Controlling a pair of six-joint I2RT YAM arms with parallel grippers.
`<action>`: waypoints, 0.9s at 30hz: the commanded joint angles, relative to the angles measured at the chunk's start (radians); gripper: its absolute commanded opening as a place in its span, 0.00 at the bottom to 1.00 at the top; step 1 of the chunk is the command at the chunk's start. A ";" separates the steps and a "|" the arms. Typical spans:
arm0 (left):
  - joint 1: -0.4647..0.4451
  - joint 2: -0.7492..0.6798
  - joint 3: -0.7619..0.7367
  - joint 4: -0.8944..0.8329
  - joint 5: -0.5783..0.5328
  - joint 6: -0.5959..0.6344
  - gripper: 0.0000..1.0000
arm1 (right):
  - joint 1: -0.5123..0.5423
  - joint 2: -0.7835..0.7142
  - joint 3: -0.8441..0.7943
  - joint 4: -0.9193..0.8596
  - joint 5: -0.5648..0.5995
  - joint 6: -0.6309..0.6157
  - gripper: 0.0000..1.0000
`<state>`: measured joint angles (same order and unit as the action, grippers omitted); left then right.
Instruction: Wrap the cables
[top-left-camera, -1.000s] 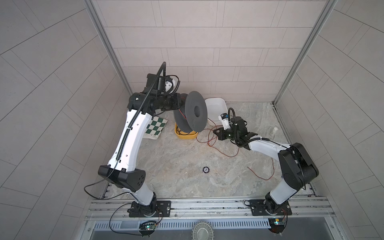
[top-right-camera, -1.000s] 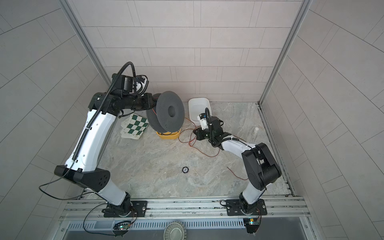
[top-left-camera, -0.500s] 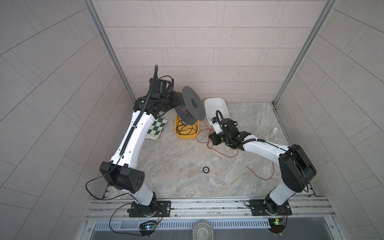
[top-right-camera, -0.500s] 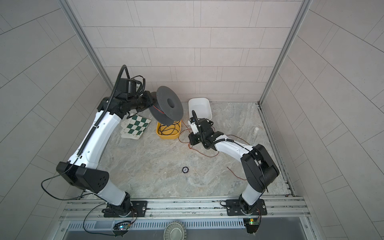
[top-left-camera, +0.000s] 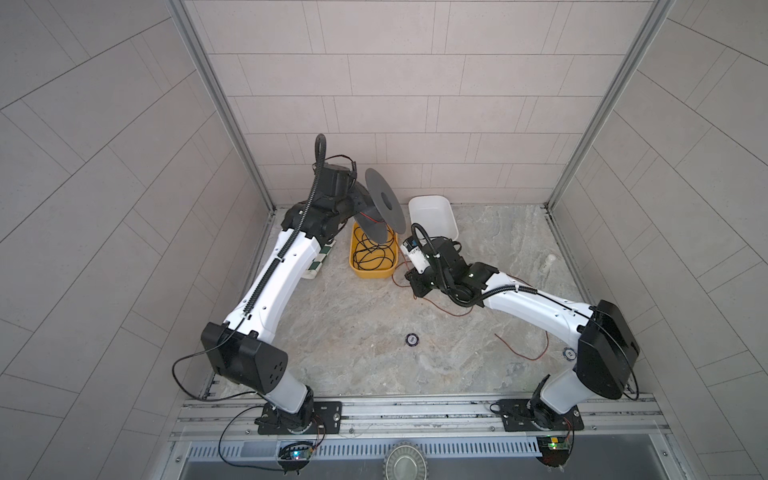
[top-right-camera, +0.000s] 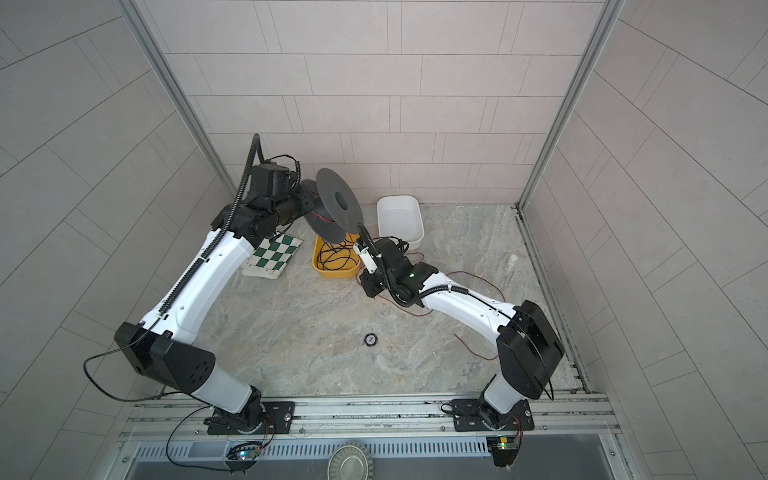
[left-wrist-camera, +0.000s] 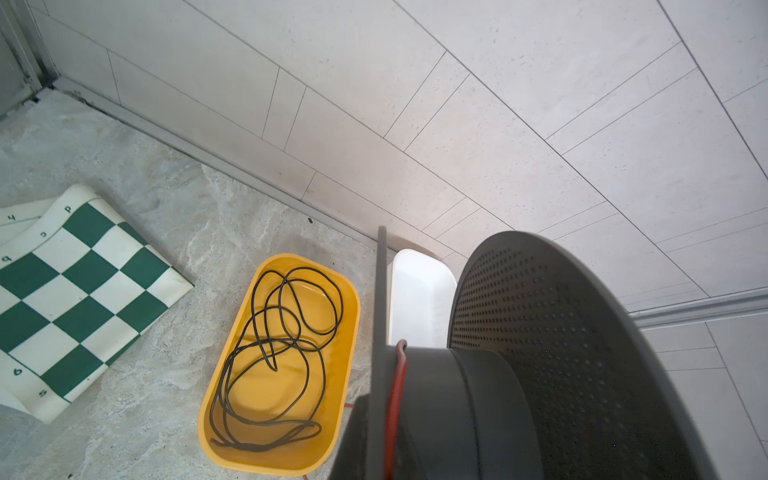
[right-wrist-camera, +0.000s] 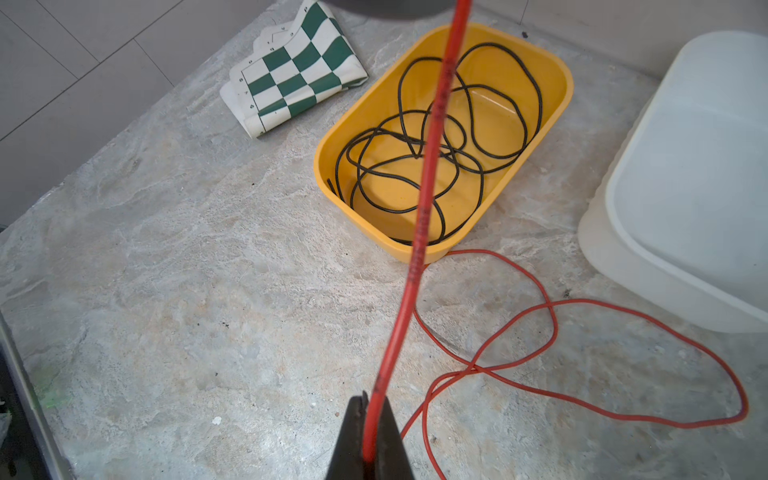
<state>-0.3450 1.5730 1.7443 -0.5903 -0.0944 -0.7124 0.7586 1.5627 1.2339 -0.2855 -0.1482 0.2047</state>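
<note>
On the marbled tabletop (top-left-camera: 332, 324), winding was judged to be at an early stage. The red wire (right-wrist-camera: 432, 166) ran taut from the hub of the dark grey spool (top-left-camera: 384, 199) to the right gripper (right-wrist-camera: 368, 405), whose fingers were pressed together on the strand, pinching it. Only a single red turn showed on the hub in the left wrist view; whether more lay behind the flange could not be told. The greater part of the wire lay loose on the table in crossing loops just beside the yellow tub (right-wrist-camera: 555, 104) and the white tub (right-wrist-camera: 685, 187), with its tail trailing toward the right arm's base in both top views. The left gripper (top-right-camera: 306, 198) was closed. Its fingers were hidden behind the spool, which hung clear of the table at that arm's end and was judged to be held there. Nearly the full length was left to wind. Count: one red wire, one black cable (left-wrist-camera: 282, 353) coiled in the yellow tub, one spool, two tubs, one green-and-white chequered mat (left-wrist-camera: 83, 291), two small round discs (top-left-camera: 411, 340), one small white object (top-left-camera: 549, 261) near the right wall.
</note>
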 joint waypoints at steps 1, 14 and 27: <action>-0.035 0.000 0.008 0.114 -0.155 0.052 0.00 | 0.031 -0.051 0.059 -0.111 0.042 -0.036 0.00; -0.145 0.071 0.056 0.031 -0.347 0.164 0.00 | 0.056 -0.076 0.292 -0.283 0.026 -0.087 0.00; -0.155 0.110 0.093 -0.119 -0.256 0.319 0.00 | 0.015 -0.028 0.483 -0.377 0.029 -0.131 0.00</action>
<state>-0.5137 1.6680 1.8065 -0.6949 -0.3164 -0.4732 0.7830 1.5433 1.6627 -0.6331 -0.1078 0.1120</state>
